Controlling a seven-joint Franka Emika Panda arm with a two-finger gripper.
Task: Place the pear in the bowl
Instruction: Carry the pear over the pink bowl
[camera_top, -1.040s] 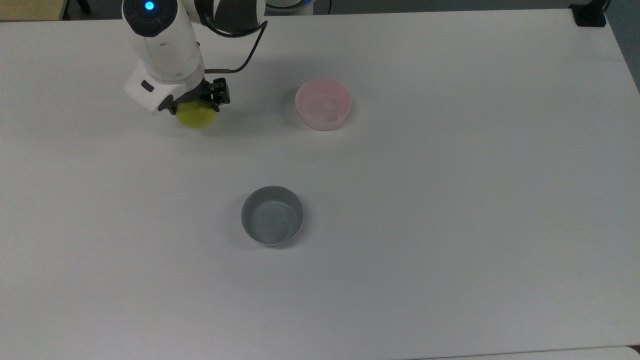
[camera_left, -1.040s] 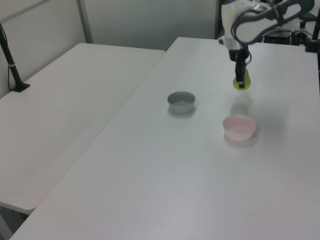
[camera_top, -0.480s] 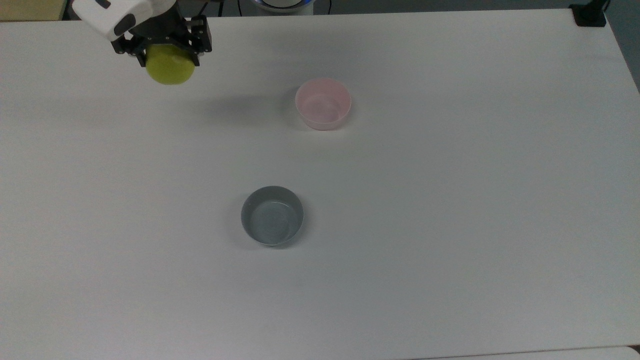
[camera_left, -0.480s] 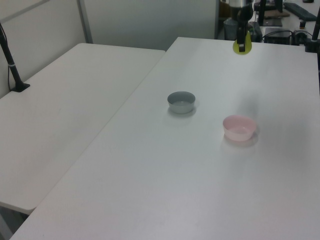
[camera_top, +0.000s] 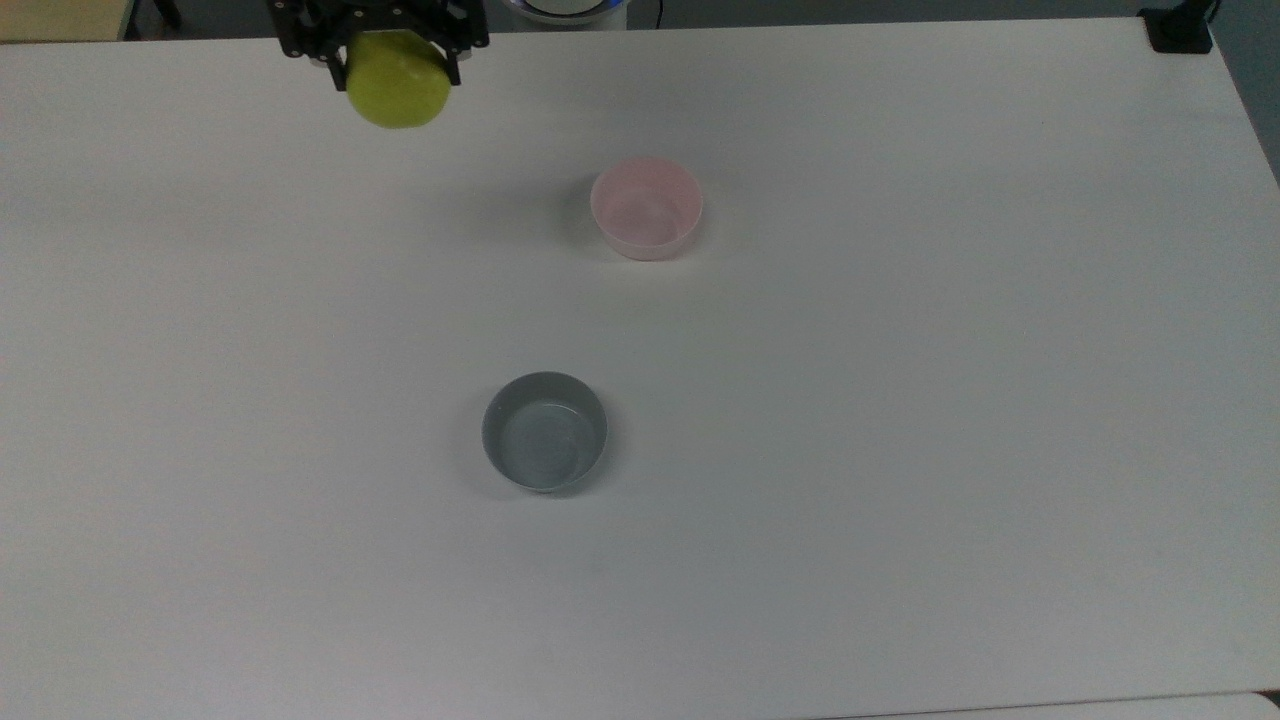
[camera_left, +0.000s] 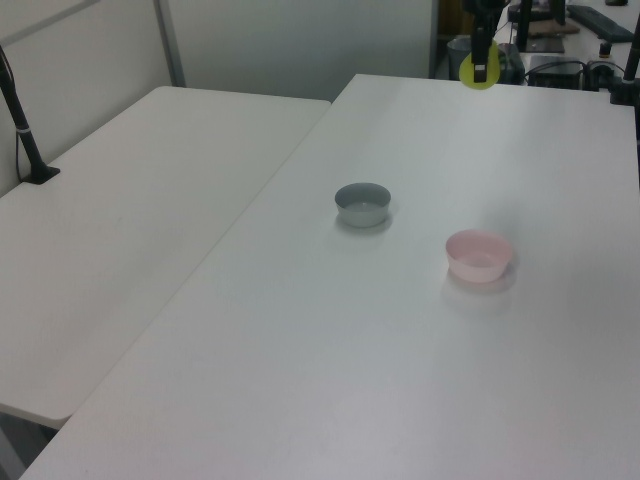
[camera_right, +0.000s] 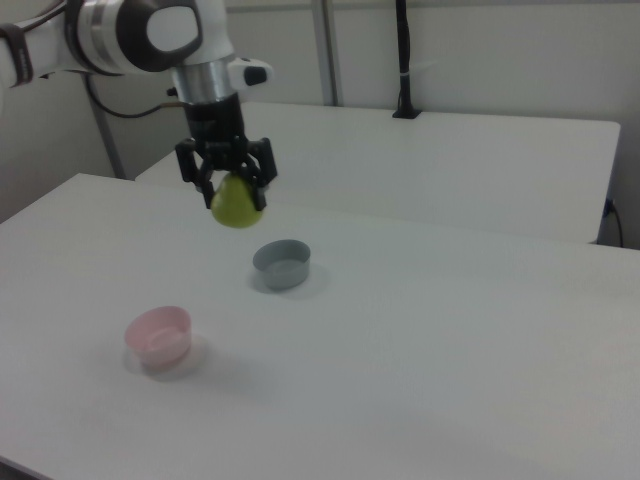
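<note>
Pincer (camera_right: 233, 188) clamped on pear (camera_right: 236, 205), held aloft, well apart from bowl (camera_right: 158, 336)

Two white tables (camera_left: 150, 200) stand side by side before a pale, perhaps partitioned, wall (camera_left: 300, 40).

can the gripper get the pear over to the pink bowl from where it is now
Probably yes. The gripper holds the pear well above the table, and the pink bowl sits open with nothing between them; the grey bowl stands apart.
</note>
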